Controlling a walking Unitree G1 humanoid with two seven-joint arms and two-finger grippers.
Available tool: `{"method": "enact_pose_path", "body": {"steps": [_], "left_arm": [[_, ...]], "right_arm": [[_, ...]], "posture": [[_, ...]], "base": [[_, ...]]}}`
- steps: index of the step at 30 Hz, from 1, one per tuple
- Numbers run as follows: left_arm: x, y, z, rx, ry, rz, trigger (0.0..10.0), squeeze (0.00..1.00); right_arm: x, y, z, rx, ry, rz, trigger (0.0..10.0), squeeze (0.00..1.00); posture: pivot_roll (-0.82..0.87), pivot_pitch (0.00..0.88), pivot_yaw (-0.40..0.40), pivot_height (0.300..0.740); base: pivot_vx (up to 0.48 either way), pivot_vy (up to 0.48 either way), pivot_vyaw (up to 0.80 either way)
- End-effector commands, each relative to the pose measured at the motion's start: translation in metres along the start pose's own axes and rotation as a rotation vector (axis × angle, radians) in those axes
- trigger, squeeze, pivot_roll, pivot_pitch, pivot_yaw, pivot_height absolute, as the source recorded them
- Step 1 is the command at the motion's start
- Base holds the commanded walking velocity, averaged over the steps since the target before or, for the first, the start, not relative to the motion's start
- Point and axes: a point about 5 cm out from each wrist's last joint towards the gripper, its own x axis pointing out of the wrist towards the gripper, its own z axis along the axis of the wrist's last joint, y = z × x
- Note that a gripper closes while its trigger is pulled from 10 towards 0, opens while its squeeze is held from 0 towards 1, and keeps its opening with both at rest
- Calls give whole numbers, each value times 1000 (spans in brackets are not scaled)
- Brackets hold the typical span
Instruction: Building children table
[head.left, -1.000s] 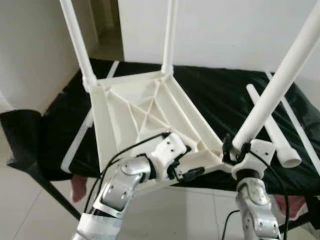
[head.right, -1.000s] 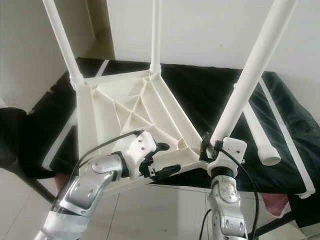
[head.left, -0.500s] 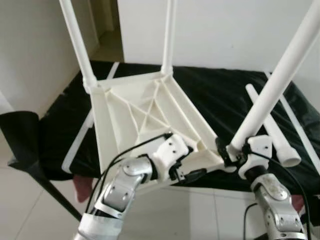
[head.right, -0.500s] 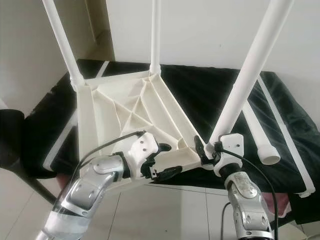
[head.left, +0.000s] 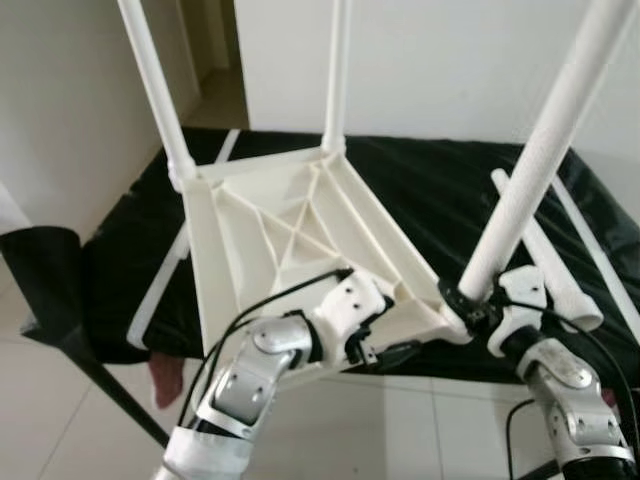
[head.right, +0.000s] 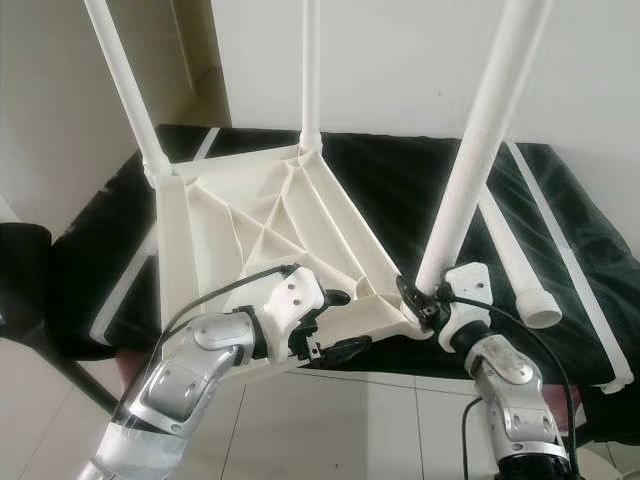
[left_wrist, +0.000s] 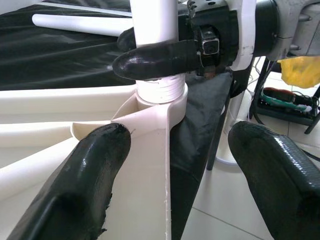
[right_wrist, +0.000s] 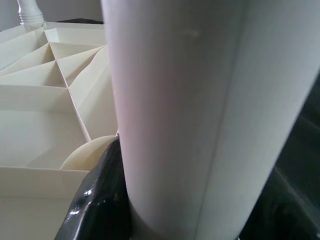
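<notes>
A white plastic table top (head.left: 290, 220) lies upside down on a black-covered surface. Two white legs (head.left: 155, 90) (head.left: 337, 70) stand in its far corners. At the near right corner my right gripper (head.left: 475, 305) is shut on the bottom of a third leg (head.left: 530, 170). That leg's end sits in the corner socket (left_wrist: 160, 95) and it leans slightly right. One black finger (left_wrist: 160, 60) wraps across it. My left gripper (head.left: 385, 330) is open and straddles the near rim beside that corner. One finger (left_wrist: 85, 185) rests on the plastic; the other hangs over the floor.
A loose fourth leg (head.left: 545, 255) lies on the black cover (head.left: 440, 190) to the right, beside a thin white rail (head.left: 600, 260). Another rail (head.left: 160, 280) lies along the left edge. A black chair (head.left: 50, 290) stands on the tiled floor at left. A white wall rises behind.
The held leg has swung to a slightly smaller rightward lean. My right arm has shifted right. My left gripper stayed at the rim.
</notes>
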Motion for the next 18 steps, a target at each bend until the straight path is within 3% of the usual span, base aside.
{"method": "enact_pose_path", "body": {"steps": [1, 2, 3, 4, 5, 11, 14, 18], "left_arm": [[0, 7, -1, 14, 16, 114, 10000, 0], [0, 7, -1, 14, 16, 114, 10000, 0], [-1, 7, -2, 15, 17, 119, 10000, 0], [-1, 7, -2, 15, 17, 119, 10000, 0], [-2, 8, -2, 13, 18, 124, 10000, 0], [-4, 8, -2, 8, 16, 133, 10000, 0], [-4, 9, -3, 3, 18, 141, 10000, 0], [-3, 6, -3, -16, 11, 127, 10000, 0]], "right_arm": [[-2, -1, -8, -12, 45, 2, 2824, 0], [-2, -1, -8, -12, 45, 2, 2824, 0], [-3, 0, -9, -13, 46, -10, 6627, 0], [-3, 0, -9, -13, 46, -10, 6627, 0], [-3, 3, -9, -3, 43, -15, 10000, 0], [-2, 10, -10, 10, 43, -38, 10000, 0], [-2, 18, -10, 35, 40, -117, 10000, 0], [-2, 26, -14, 113, 87, -390, 10000, 0]], "posture": [[4, 0, -3, 740], [4, 0, -3, 740], [4, 0, -3, 740], [4, 0, -3, 740], [5, 6, -4, 740], [2, 15, -9, 740], [-7, 25, -11, 740], [-16, 39, -13, 740]], "base": [[0, 0, 0], [0, 0, 0], [0, 0, 0], [0, 0, 0], [0, 0, 0], [0, 0, 0], [0, 0, 0], [0, 0, 0]]}}
